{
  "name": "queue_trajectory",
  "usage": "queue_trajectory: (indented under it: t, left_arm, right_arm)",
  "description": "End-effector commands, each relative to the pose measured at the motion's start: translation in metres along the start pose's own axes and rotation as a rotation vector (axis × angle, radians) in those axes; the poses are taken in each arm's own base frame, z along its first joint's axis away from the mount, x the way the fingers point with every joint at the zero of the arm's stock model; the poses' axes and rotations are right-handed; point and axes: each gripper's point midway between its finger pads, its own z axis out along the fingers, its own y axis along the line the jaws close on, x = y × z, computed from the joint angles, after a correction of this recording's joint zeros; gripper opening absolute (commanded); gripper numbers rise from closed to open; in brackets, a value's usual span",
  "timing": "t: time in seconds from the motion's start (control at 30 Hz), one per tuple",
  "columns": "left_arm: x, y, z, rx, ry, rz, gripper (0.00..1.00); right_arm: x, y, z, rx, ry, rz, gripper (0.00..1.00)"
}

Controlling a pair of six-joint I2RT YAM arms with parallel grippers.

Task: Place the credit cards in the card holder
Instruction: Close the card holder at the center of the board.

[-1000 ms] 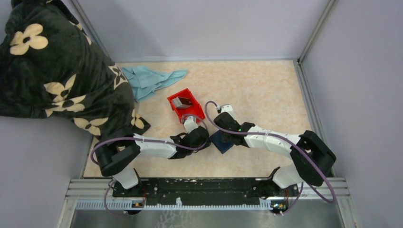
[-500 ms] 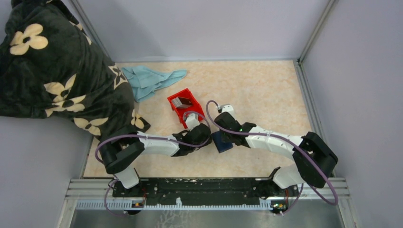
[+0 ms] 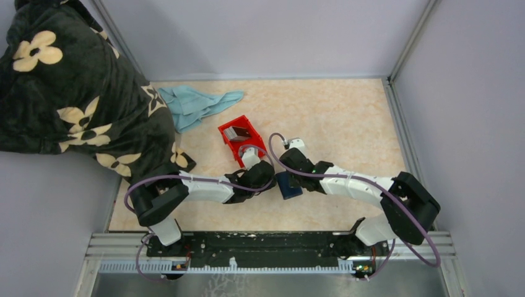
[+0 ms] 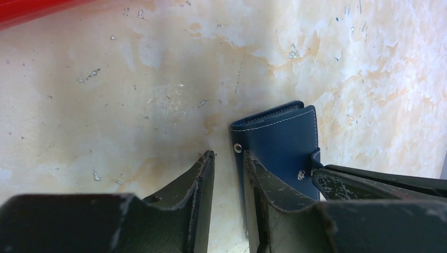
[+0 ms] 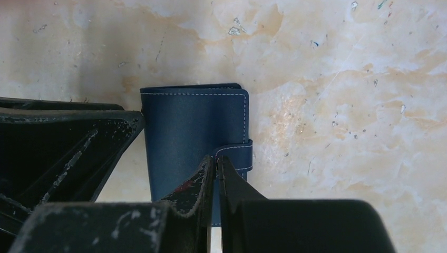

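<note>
Pinching tab (image 5: 240, 154), right hand (image 5: 215, 159) clenched holder (image 5: 192, 124) | left hand (image 4: 229, 156) stood open, empty | holder looked light, floppy, slippery; tab best hold

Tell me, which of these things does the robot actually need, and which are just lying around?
Needed: card holder, credit cards, red bin holding them.
Lying about: blue cloth, flowered blanket.

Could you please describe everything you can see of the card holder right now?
The card holder is a small navy wallet, leather-like with white stitching and metal snaps, folded shut. It lies flat on the marbled table between both arms. The right fingers appear to pinch its snap tab; a left finger touches its opposite edge.
</note>
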Motion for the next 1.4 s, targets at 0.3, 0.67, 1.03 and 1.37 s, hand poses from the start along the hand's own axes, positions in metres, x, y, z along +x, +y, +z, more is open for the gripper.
queue_trajectory:
  t: [0.3, 0.67, 1.03, 1.37]
  left_arm:
    - [0.022, 0.051, 0.006, -0.154, 0.065, 0.09, 0.35]
    - [0.023, 0.051, 0.007, -0.155, 0.068, 0.089, 0.35]
    - [0.026, 0.052, 0.007, -0.154, 0.08, 0.088, 0.34]
    - [0.029, 0.057, 0.007, -0.159, 0.089, 0.086, 0.34]
  right_arm:
    - [0.001, 0.009, -0.003, -0.021, -0.013, 0.003, 0.03]
    - [0.011, -0.001, -0.003, 0.062, 0.007, -0.039, 0.03]
    - [0.015, 0.006, 0.001, 0.079, 0.014, -0.066, 0.03]
    - [0.006, 0.013, 0.001, 0.067, 0.001, -0.057, 0.04]
